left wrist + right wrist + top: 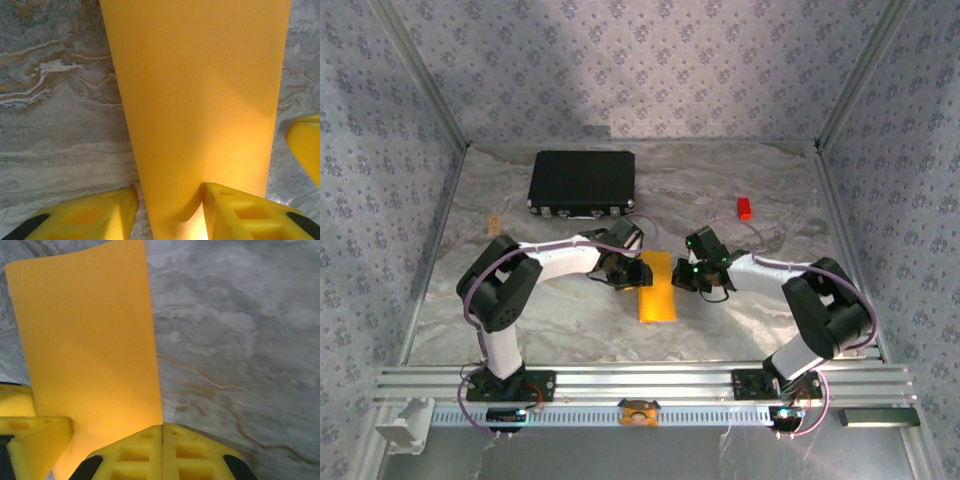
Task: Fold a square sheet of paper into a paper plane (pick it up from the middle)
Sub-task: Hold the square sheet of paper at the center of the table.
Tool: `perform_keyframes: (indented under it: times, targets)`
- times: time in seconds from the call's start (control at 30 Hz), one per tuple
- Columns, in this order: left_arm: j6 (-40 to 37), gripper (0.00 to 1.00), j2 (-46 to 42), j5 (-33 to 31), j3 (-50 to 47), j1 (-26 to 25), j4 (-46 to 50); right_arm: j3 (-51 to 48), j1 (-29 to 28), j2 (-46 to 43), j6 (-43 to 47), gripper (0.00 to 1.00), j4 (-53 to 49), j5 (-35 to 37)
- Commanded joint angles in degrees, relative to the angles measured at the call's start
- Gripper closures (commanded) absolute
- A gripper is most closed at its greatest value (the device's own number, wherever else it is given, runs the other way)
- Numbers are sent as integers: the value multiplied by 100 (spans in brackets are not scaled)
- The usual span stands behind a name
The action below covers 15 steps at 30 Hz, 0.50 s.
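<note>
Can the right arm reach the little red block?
Probably yes. The red block sits on bare table just beyond the right gripper, nothing between them, though that gripper is shut at the orange paper edge.

blue-grey floral-patterned walls point(650, 70) close in left, far and right; a grey marbled tabletop point(770, 180) spreads below, an aluminium rail point(650, 378) along its near edge.

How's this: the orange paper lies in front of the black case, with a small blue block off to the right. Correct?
Not quite. The top external view shows the small block is red, not blue. The orange paper does lie in front of the black case.
</note>
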<state>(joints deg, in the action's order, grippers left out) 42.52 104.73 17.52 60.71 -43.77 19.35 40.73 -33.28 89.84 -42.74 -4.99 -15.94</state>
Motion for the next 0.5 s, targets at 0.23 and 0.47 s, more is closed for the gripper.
perform_keyframes:
  times: [0.23, 0.47]
  targets:
    - [-174, 58, 505, -599, -191, 53, 176, 530, -257, 494, 110, 100, 6, -240]
    - [-194, 58, 509, -601, -196, 60, 200, 234, -224, 670, 64, 100, 114, -351]
